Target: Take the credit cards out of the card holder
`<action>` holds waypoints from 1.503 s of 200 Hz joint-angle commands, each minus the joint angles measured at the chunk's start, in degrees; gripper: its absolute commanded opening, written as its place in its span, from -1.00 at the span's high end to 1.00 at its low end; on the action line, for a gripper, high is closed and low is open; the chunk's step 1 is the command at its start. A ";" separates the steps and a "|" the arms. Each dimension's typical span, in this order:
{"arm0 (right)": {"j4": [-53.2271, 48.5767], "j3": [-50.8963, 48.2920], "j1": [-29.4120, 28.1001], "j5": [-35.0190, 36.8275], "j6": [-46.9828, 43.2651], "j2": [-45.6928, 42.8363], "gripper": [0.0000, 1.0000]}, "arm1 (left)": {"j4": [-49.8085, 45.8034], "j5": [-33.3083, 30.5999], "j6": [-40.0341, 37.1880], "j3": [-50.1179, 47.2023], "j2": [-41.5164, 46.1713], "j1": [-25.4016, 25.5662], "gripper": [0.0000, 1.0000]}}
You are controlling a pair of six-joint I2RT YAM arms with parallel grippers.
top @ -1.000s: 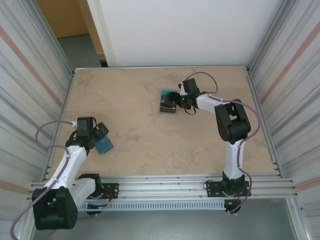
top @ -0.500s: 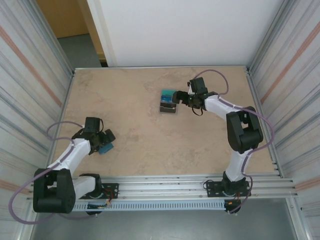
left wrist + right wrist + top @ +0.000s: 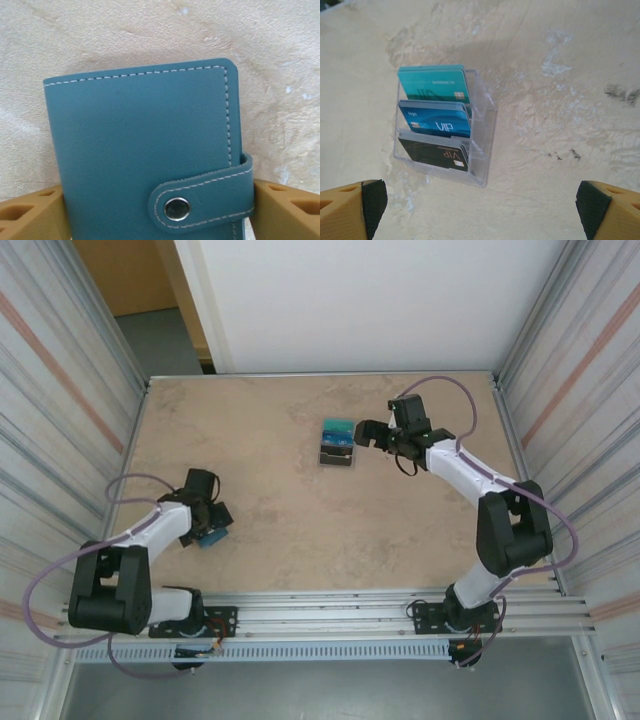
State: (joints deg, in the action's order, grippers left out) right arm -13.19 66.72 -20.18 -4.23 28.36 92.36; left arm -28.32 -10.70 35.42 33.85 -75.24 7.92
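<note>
The card holder (image 3: 145, 150), a teal-blue bifold, lies shut on the table with its snap strap (image 3: 200, 200) fastened, so its inside is hidden. My left gripper (image 3: 159, 210) straddles it, with the tan fingers (image 3: 35, 215) closing in on both side edges. In the top view this gripper (image 3: 208, 525) and the card holder (image 3: 211, 536) sit at the near left. Credit cards in teal (image 3: 432, 82), blue (image 3: 435, 120) and black (image 3: 435, 152) stand in a clear tiered tray (image 3: 482, 125). My right gripper (image 3: 477, 205) hangs open above and just right of that tray, holding nothing.
The clear tray (image 3: 336, 445) stands at the table's far centre, with the right gripper (image 3: 365, 432) beside it. Striped curtains line both sides. The arm bases and a rail run along the near edge.
The left gripper has dropped back and down over the card holder and narrowed its jaws around it. The right gripper has drawn back to the right, away from the clear tray.
</note>
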 commanded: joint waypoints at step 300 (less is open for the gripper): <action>9.26 4.39 -19.59 -25.61 18.89 4.67 -0.48 | 36.47 14.10 -26.38 2.54 8.65 30.30 -0.44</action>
State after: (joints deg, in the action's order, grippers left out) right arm -5.39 68.86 -39.03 -28.73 45.74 96.71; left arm 3.68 1.72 12.12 36.51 -69.78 37.65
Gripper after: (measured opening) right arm 0.752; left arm 0.726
